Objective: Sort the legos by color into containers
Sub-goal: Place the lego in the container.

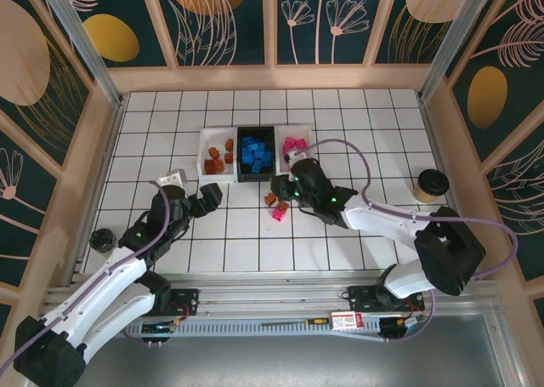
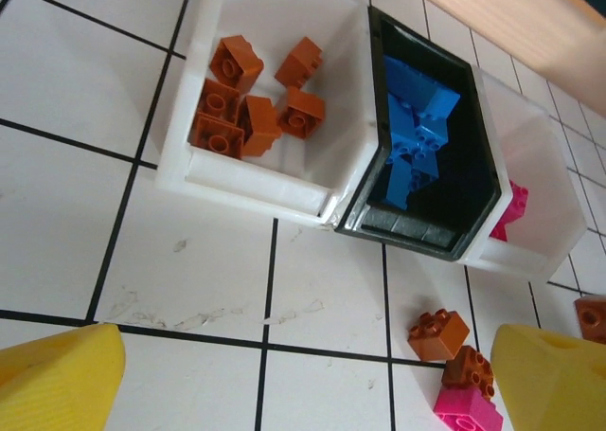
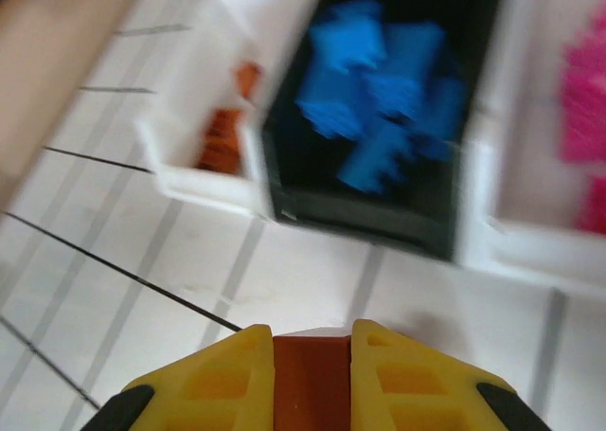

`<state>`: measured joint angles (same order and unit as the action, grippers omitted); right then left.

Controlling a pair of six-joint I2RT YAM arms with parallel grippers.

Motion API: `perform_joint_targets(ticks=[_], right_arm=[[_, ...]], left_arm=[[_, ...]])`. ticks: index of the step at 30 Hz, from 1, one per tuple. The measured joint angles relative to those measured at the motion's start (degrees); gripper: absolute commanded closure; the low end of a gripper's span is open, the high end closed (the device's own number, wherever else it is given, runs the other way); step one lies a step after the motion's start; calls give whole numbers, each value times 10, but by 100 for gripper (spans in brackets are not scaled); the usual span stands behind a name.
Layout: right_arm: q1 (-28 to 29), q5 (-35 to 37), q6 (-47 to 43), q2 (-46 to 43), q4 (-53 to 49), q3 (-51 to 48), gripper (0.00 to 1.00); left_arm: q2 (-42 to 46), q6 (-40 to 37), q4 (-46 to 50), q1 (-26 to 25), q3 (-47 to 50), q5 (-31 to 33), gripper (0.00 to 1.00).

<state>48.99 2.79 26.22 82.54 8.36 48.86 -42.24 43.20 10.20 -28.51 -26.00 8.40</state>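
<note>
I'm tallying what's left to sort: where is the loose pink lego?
In the top view, the pink lego lies on the tiles in front of the black tray, right beside loose brown legos.

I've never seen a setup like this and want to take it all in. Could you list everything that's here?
orange-brown legos: about six, orange-brown, in the left white tray
blue legos: a pile too tangled to count, blue, in the black tray
pink legos: a few, pink, in the right white tray
loose legos: at least three, two orange-brown and one pink, on the table in front of the trays
paper cup: one, tan with a dark top, at the right side of the table
left hand: one, yellow fingers, open above the table
right hand: one, yellow fingers, shut on an orange-brown lego
</note>
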Motion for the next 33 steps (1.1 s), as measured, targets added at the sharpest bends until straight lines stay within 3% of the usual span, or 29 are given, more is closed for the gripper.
perform_joint_targets(ticks=[14,17,19,22,27,33], right_arm=[[16,-50,-34,358,10,402,82],[14,-55,-33,417,3,462,72],[10,-56,-30,444,-2,492,55],[4,-59,-25,462,-5,517,42],[-3,-59,-19,452,11,509,39],[-3,-55,-18,323,44,355,38]], left_arm=[[31,21,26,0,12,9,1],[39,22,31,0,13,9,2],[42,23,36,0,13,9,2],[43,24,42,0,14,9,1],[43,23,46,0,14,6,2],[-11,7,24,0,7,-36,10]])
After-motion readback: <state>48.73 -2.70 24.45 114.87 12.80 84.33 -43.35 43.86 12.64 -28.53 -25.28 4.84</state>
